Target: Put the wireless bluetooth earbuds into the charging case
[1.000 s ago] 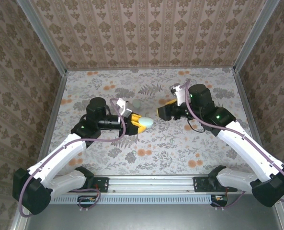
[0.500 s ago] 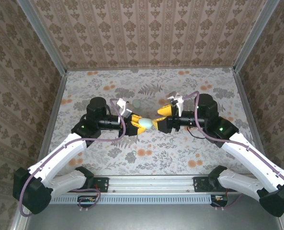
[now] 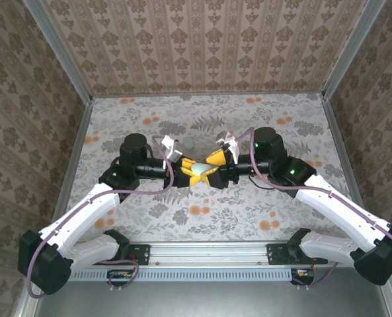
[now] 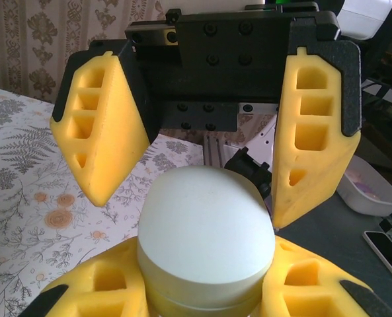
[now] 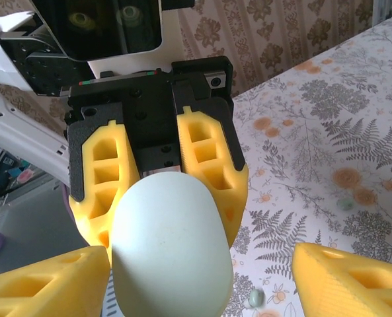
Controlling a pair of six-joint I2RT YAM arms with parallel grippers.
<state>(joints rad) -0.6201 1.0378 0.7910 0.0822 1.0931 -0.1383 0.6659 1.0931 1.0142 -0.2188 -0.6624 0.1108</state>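
While my left pincer (image 3: 188, 171) clamps the case (image 3: 199, 170), my right pincer (image 3: 212, 168) stands apart, flanking its free end; I should centre it, then close gently.

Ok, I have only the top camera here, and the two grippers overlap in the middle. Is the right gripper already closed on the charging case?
Observer: No. In the left wrist view the right gripper is open, with one yellow finger on each side of the charging case. As far as I can tell, it is not pressing the case.
Operator: And the lid, is it open for the earbuds?
Observer: It looks closed. That same view shows only a thin seam around the case, low down where the left gripper is shut on it.
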